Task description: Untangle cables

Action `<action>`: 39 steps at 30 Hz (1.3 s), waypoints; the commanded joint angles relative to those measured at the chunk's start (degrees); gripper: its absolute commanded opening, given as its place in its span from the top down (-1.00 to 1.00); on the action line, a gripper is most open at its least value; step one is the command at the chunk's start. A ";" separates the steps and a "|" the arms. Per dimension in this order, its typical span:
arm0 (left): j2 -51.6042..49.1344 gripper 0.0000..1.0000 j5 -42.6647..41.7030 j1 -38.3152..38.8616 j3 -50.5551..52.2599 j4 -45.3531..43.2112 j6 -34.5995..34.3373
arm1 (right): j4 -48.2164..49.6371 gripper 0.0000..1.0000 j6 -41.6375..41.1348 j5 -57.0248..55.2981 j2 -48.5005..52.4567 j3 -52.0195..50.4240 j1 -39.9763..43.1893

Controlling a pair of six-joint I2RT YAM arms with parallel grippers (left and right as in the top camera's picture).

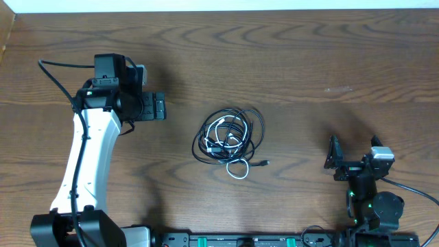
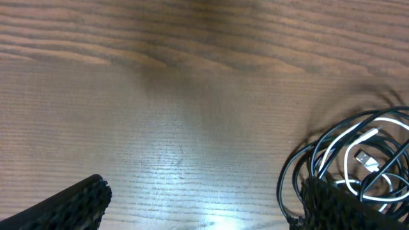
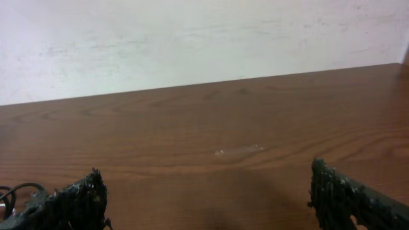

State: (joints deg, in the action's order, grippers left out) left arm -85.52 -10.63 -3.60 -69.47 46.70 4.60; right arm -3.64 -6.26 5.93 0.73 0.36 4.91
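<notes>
The cables (image 1: 230,137) lie in one tangled pile at the table's middle. Black cords (image 1: 255,130) loop round the outside. A white cord (image 1: 238,169) runs through the middle, with a small loop sticking out at the front. My left gripper (image 1: 159,108) is open and empty, to the left of the pile and apart from it. In the left wrist view the pile (image 2: 358,153) sits at the right, partly behind the right finger of the open jaws (image 2: 204,214). My right gripper (image 1: 354,145) is open and empty, at the front right. In its wrist view the jaws (image 3: 208,201) frame bare wood, and a bit of black cord (image 3: 16,190) shows at the far left.
The wooden table (image 1: 309,62) reaches a pale wall (image 3: 192,38) at the back. The arm bases stand along the front edge (image 1: 240,240).
</notes>
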 commanded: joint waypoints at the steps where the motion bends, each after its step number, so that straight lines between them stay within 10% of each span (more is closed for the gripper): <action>1: -0.66 -0.91 -0.52 0.09 -0.07 -0.26 0.96 | -0.26 -0.99 0.76 -0.24 -0.35 -0.04 0.31; 39: -0.96 -0.92 -2.45 9.20 -0.13 0.00 4.59 | -0.26 -0.99 0.76 -0.24 -0.35 -0.04 0.31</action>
State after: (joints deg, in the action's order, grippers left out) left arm -85.84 -12.19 5.37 -69.47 46.30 8.86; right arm -3.64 -6.26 5.93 0.73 0.36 4.91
